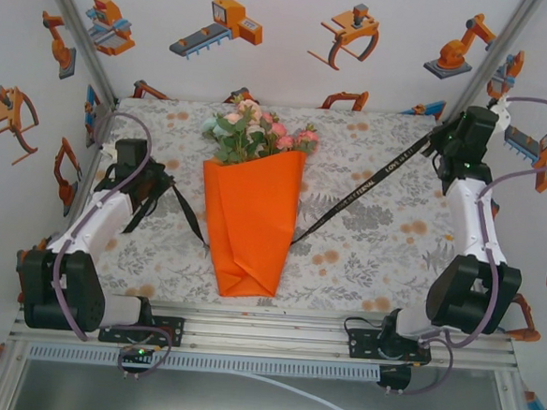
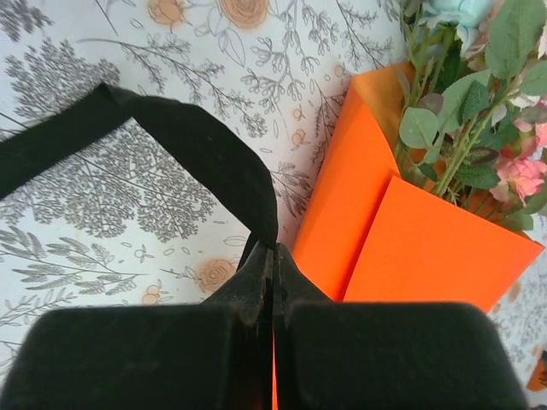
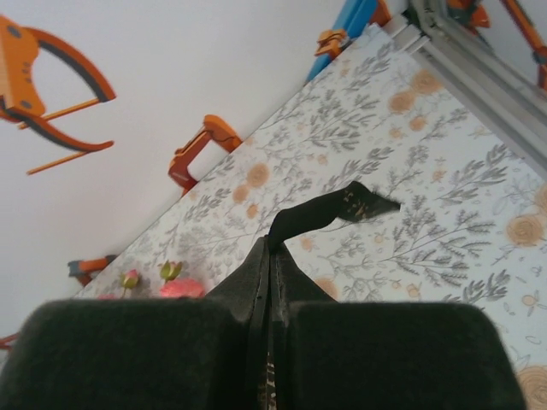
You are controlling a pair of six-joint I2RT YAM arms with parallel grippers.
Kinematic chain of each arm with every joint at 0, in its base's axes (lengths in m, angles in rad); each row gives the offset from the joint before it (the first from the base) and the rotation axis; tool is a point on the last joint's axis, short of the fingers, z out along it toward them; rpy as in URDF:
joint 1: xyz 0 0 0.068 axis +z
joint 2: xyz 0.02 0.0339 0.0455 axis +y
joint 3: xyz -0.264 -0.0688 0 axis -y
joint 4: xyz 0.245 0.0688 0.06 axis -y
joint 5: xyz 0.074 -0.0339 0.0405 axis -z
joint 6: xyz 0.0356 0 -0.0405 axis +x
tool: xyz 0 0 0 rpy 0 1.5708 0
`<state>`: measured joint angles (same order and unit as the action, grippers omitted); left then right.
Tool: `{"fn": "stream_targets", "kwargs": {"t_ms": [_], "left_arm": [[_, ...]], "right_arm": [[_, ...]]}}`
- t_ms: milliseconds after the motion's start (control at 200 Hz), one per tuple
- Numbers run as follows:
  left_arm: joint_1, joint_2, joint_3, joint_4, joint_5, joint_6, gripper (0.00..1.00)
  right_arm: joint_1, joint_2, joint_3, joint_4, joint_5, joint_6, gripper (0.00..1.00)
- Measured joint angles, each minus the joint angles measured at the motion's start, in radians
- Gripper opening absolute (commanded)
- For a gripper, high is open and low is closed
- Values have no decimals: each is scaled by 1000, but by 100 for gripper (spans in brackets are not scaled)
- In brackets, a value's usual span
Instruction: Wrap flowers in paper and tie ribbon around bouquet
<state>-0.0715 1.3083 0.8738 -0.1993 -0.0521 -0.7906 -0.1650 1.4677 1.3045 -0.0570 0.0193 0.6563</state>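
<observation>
Left wrist: left claw (image 2: 273, 249) clamps ribbon (image 2: 198, 147) beside bouquet (image 2: 432, 252)

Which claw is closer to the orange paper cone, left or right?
Left. The left claw sits just left of the paper cone, shut on the ribbon; the right claw holds the ribbon's other end near the far right corner.

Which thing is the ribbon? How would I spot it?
Find the flowery tablecloth and the orange paper cone of flowers lying in its middle. A thin strip comes out from each side of the cone, one end pinched in the left hand, the other in the right hand. That's the ribbon: flat, black, with tiny white letters, unlike the round purple-grey cables.
</observation>
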Motion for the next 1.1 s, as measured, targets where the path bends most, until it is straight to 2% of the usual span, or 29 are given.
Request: {"fn": "stream_targets", "kwargs": {"t_ms": [145, 250, 380, 506, 551, 646, 701, 781, 891, 996, 1101], "left_arm": [[-16, -83, -1, 8, 2, 61, 0], [-114, -160, -7, 34, 8, 130, 0], [-261, -258, -79, 83, -3, 188, 0], [-356, -338, -192, 118, -30, 216, 0], [-385, -361, -231, 132, -39, 224, 0], [-426, -415, -291, 162, -57, 234, 0], [-434, -445, -309, 171, -67, 238, 0], [-439, -476, -312, 189, -82, 245, 0], [-442, -498, -312, 224, -83, 259, 0], [-451, -485, -312, 253, -71, 287, 0], [-474, -410, -278, 277, -22, 341, 0]], "right_arm": [[82, -48, -15, -6, -86, -3, 0], [189, -86, -14, -5, -165, -4, 0], [394, -62, 51, -13, -238, -14, 0], [653, 93, 206, 3, -284, -18, 0], [733, 167, 266, 14, -289, -15, 11], [874, 371, 433, 3, -314, 11, 48], [929, 489, 533, -22, -322, 23, 62], [971, 582, 608, -92, -315, -2, 71], [969, 592, 617, -179, -299, -31, 72], [923, 538, 602, -197, -284, -57, 71], [861, 393, 484, -182, -244, -75, 70]]}}
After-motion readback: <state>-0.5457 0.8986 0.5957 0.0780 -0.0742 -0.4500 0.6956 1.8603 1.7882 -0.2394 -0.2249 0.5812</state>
